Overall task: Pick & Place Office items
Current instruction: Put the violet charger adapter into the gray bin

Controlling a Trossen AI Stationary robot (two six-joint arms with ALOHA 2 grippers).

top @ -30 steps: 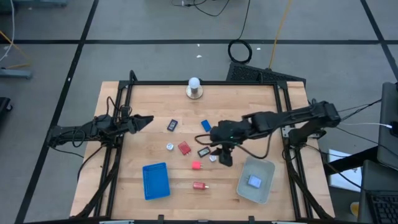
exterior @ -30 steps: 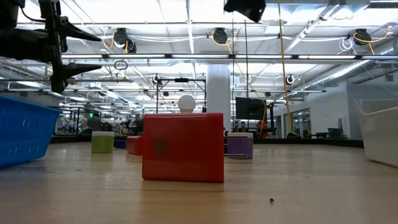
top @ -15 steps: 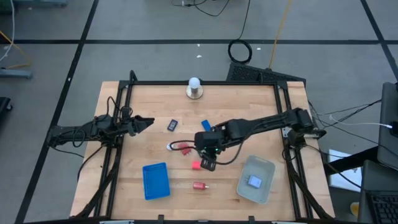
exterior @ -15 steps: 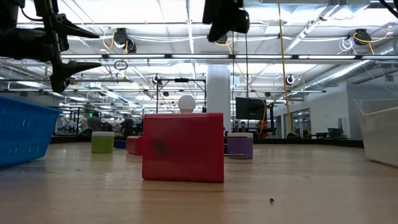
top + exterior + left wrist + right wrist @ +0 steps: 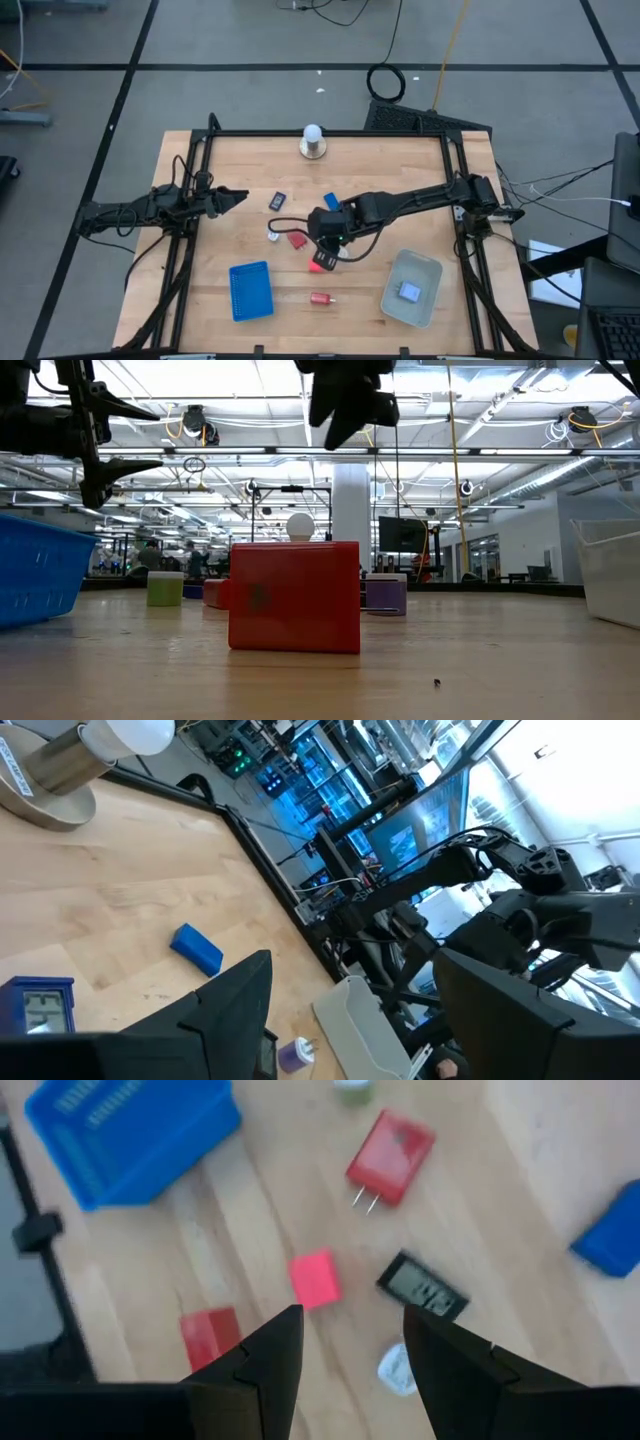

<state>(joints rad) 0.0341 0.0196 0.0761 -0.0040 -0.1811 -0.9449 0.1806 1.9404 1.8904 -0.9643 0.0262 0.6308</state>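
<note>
Office items lie scattered mid-table: a blue block [image 5: 331,202], a black labelled rectangle [image 5: 277,201], a silvery bit [image 5: 272,236], a red plug [image 5: 296,238], a pink block [image 5: 318,266] and a red block [image 5: 320,298]. My right gripper [image 5: 323,254] hangs open above the pink block [image 5: 315,1278], slanting down and clear of the table. A second black rectangle [image 5: 422,1290] and a white bit [image 5: 395,1365] lie just beyond the pink block. My left gripper [image 5: 238,194] waits open and level at the table's left side.
A blue tray [image 5: 250,290] sits near the front, left of centre. A clear bin [image 5: 425,272] at the front right holds a light-blue piece [image 5: 408,291]. A white ball on a metal base [image 5: 313,142] stands at the far edge. Black frame rails run along the table's sides.
My right gripper has shifted a little toward the table's left edge, from beside the pink block to over it. It has sunk a little and turned. Its arm now covers the black rectangle and white bit in the high view. No item has moved.
</note>
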